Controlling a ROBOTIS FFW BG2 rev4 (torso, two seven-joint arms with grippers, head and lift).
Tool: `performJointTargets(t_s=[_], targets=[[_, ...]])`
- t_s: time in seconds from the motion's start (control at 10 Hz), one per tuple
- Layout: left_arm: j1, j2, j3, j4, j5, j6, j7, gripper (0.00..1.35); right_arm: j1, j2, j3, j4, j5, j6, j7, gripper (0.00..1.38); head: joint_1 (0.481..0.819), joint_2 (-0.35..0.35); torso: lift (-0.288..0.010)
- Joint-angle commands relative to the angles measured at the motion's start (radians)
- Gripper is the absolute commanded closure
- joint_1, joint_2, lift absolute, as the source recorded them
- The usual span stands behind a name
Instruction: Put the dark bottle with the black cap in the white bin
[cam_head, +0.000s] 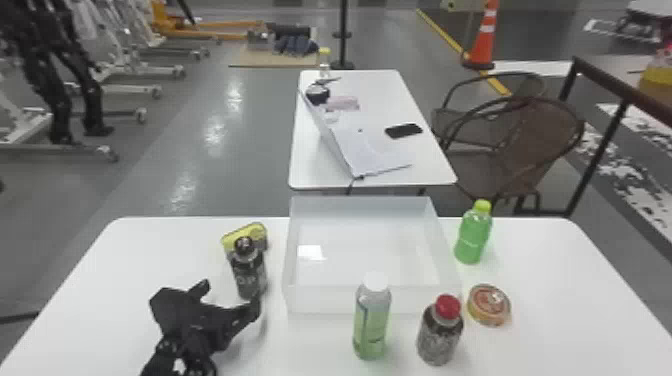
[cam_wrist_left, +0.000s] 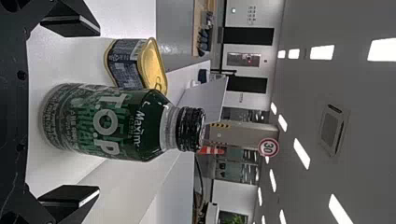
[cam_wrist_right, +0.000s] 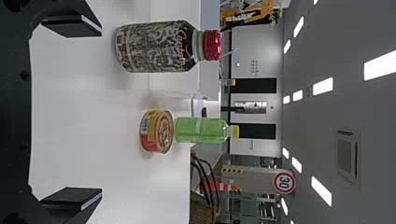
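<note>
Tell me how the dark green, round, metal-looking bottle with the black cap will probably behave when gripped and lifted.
The bottle will probably feel stiff, as its wall shows no dents. Its smooth, rounded side might slip or turn in a loose grip. Standing upright, taller than wide, it could tip if bumped and then roll.

The left gripper (cam_head: 229, 294) has its fingers apart near the dark bottle (cam_head: 249, 275); the white bin (cam_head: 322, 300) stands on the table (cam_head: 95, 300), beside two green bottles (cam_head: 471, 241).
</note>
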Motion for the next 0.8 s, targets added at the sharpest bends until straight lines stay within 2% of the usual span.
performJointTargets(t_s=[0.0,0.5,0.7], targets=[[-0.038,0.002,-0.007,0.041,-0.004,-0.001,0.0,0.11,-0.003,0.0,0.0,0.002,0.0,0.0,0.0,0.09,0.549,0.0,-0.1],[-0.116,-0.001,-0.013,0.154,-0.037,-0.001,0.012,0.06,-0.014,0.003,0.002,0.014,-0.005,-0.006,0.009,0.09,0.549,0.0,-0.1],[-0.13,0.007,-0.013,0.176,-0.053,-0.03,0.023,0.07,-0.017,0.005,0.002,0.017,-0.006,-0.008,0.012,0.09,0.549,0.0,-0.1]])
